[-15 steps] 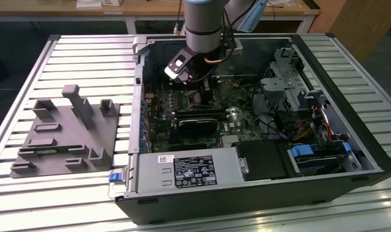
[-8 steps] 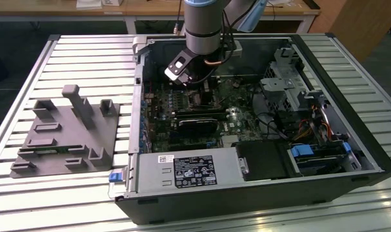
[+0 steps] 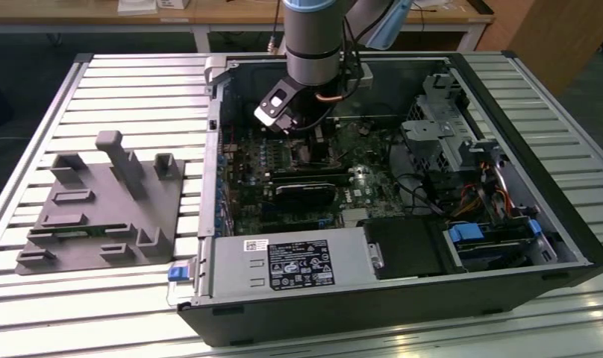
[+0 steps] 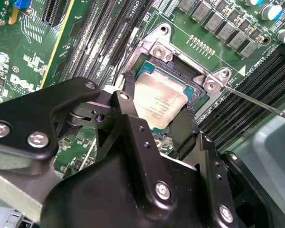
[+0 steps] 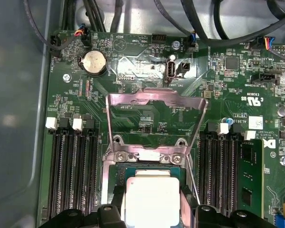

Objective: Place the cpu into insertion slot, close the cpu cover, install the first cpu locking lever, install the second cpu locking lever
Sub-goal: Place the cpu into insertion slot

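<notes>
Here, upper middle of the exterior view, the gripper [image 3: 307, 140] pinches the chip [image 5: 151, 194] right over the slot [image 5: 118, 172]; the cover [image 5: 154, 100] stands open.

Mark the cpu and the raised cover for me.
cpu [image 5: 149, 194], first wrist view, middle of its silver lid.
cover [image 5: 123, 100], first wrist view, free-end bar of the raised frame.

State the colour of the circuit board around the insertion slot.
Green; the circuit board shows best in the first wrist view.

Robot arm [image 3: 312, 45] low inside open computer case [image 3: 401, 317]
</notes>
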### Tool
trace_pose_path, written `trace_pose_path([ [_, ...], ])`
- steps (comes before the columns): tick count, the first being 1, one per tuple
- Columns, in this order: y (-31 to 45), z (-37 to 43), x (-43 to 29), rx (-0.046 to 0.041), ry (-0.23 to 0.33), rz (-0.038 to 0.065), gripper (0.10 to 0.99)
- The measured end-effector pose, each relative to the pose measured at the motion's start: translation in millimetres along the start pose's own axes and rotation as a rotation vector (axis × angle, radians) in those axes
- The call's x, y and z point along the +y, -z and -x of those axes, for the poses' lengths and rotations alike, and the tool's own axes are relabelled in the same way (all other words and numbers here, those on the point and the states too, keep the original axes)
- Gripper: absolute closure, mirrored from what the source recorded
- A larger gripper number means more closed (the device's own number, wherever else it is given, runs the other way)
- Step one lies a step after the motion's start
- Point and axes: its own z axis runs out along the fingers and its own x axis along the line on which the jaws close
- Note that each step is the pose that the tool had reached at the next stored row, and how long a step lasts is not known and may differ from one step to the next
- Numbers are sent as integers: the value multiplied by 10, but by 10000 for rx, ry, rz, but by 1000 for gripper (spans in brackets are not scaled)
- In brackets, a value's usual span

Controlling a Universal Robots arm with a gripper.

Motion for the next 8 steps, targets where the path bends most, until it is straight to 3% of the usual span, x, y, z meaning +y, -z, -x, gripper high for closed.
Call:
trace_pose_path([
  [4,-2,-1,0,5,-1,4,545],
  [8,1,-2,-2,150,-13,13,545],
])
